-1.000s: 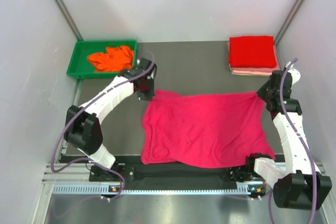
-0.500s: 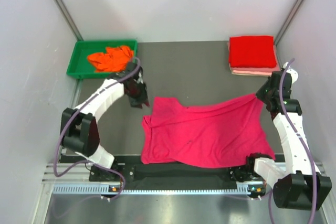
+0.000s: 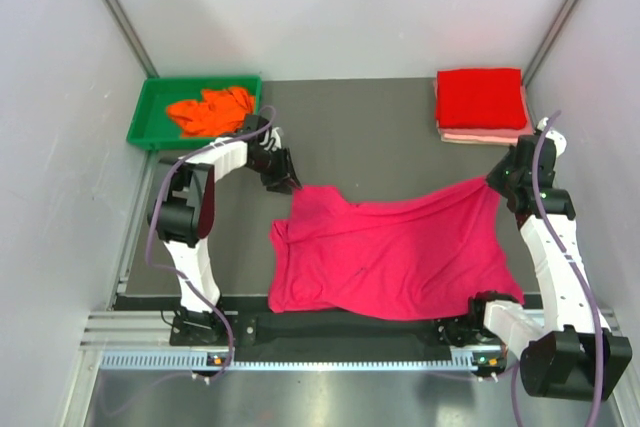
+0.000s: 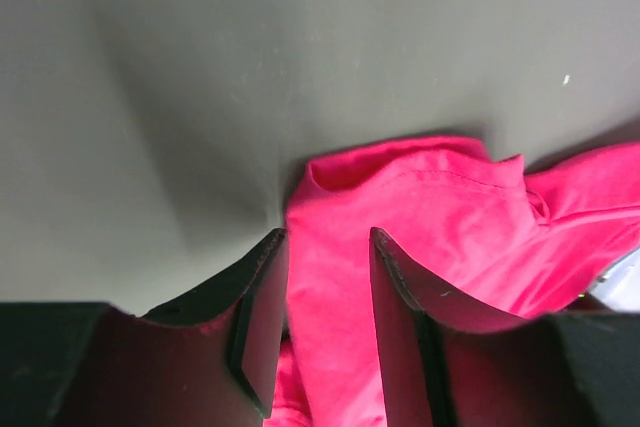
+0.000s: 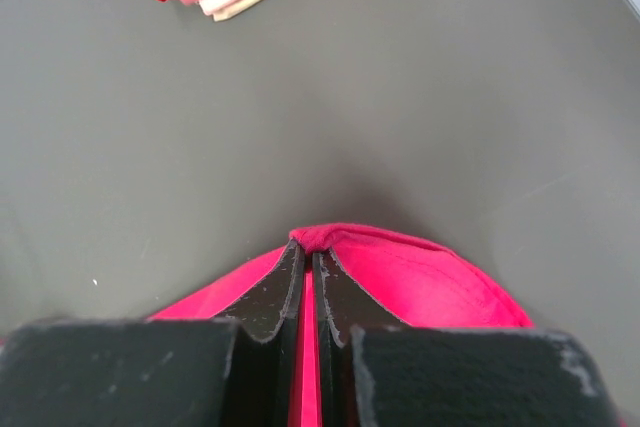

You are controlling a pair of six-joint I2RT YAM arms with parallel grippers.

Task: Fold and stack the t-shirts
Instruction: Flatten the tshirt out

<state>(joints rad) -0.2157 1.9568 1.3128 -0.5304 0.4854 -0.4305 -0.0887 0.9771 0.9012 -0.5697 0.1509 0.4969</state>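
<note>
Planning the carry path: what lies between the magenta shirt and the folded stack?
Only bare grey table between the magenta shirt and the folded stack; the right wrist view shows it best.

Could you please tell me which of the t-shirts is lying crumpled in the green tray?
The orange t-shirt. The magenta-pink t-shirt is spread on the table; the red t-shirt and pale pink t-shirt are folded, stacked.
</note>
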